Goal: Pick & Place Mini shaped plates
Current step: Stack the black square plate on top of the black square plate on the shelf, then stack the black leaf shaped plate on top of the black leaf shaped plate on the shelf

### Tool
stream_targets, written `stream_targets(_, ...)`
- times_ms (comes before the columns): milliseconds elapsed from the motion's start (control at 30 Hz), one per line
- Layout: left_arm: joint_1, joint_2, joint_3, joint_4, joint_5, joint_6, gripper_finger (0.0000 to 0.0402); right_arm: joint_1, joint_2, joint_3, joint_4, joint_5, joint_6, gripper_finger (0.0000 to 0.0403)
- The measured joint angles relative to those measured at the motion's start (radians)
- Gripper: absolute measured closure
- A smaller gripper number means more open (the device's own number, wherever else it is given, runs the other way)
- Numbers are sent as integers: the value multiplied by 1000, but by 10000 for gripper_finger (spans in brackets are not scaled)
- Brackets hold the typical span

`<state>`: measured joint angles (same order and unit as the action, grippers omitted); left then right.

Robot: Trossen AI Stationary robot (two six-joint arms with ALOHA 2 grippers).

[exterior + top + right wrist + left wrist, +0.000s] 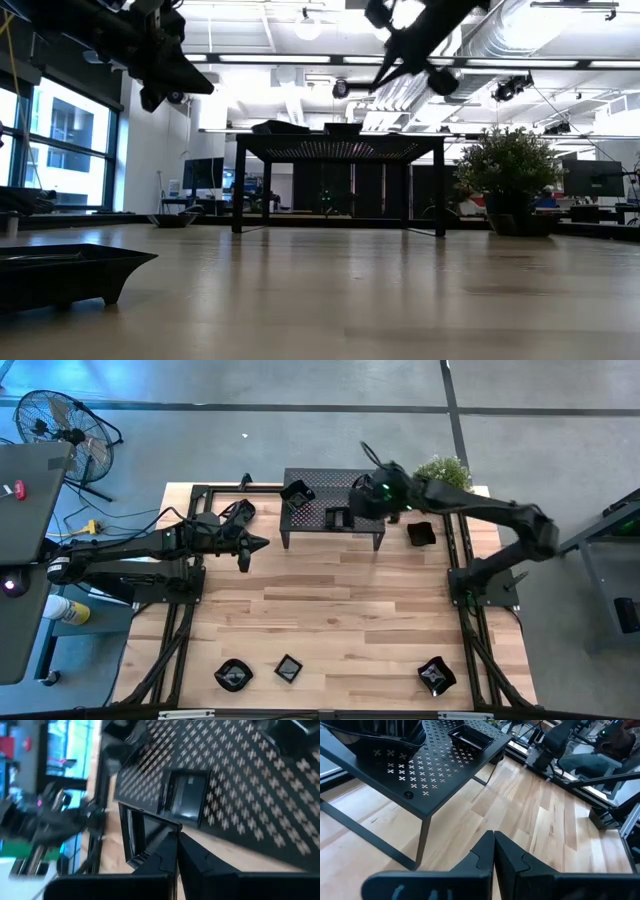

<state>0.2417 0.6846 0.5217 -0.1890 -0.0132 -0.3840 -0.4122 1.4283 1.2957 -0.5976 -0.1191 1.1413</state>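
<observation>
Fan [60, 430]: upper left of the high view, on the floor off the table.

Left gripper [262, 543]: left of centre in the high view, hanging above the wooden table [340, 620] just left of the rack; fingers pressed together, holding nothing.

Small black plates along the bottom edge of the high view: one rounded [233, 676], one square [288, 668], one scalloped [436, 676] toward lower right.

Black perforated rack [333, 510]: upper centre. On it, a plate [297, 491] at its left end and a square plate [186, 799] near the middle.

Right gripper [352, 510]: over the rack's right half, fingers clenched on the rim of a square plate [131, 837] that hangs tilted on edge.

Another dark plate [421, 533]: on the table just right of the rack.

Potted plant [443, 470]: upper right of the rack.
</observation>
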Motion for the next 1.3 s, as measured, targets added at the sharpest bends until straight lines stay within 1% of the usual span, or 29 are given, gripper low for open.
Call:
stream_targets(167, 0, 0, 0, 0, 0, 40, 401, -71, 141, 77, 27, -92, 1, 402)
stream_targets(233, 0, 0, 0, 0, 0, 42, 401, -84, 181, 101, 22, -113, 0, 402)
stream_targets(400, 0, 0, 0, 0, 0, 42, 401, -94, 221, 115, 15, -127, 3, 402)
stream_targets(600, 0, 0, 0, 0, 0, 43, 401, -99, 222, 115, 3, -124, 3, 396)
stream_targets(700, 0, 0, 0, 0, 1, 43, 401, -99, 222, 115, 3, -122, -14, 387)
stream_targets(933, 0, 0, 0, 0, 8, 42, 401, -105, 221, 115, -1, -123, -51, 341)
stream_targets(1133, 0, 0, 0, -2, 48, 40, 401, -119, 164, 115, -15, -100, -142, 308)
stream_targets(1233, 0, 0, 1, -16, 81, 42, 401, -114, 113, 115, -65, -71, -208, 306)
stream_targets(1300, 0, -3, 2, -30, 124, 51, 401, -91, 79, 115, -93, -50, -287, 312)
